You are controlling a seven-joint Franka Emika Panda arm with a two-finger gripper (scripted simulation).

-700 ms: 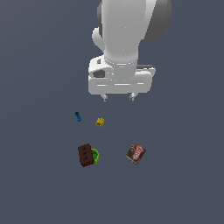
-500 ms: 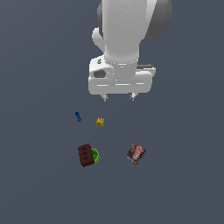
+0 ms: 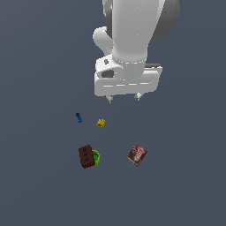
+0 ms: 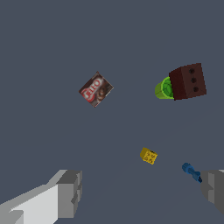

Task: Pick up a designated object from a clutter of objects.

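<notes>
- The arm hangs down from the top of the exterior view, its white wrist block pointing straight at the floor.
- The gripper is held high above the clutter, holding nothing; only two short fingertips show below the block.
- In the wrist view the two fingers stand wide apart at the picture's edges, with bare floor between them: the gripper is open and empty.
- The block, dark red-brown with round dark holes, lies on the floor, below and to the exterior view's left of the gripper, well apart from it.
- The green cup sits right against the block on the side toward the exterior view's right; whether they touch cannot be told for sure.
- In the wrist view the block partly hides the cup.
- The packet, brown with red-white print, lies flat and turned at an angle, apart from the block on the exterior view's right.
- The yellow piece and the blue piece lie near each other, between the gripper and the block in the exterior view.
- In the wrist view the blue piece appears just beside one finger.
</notes>
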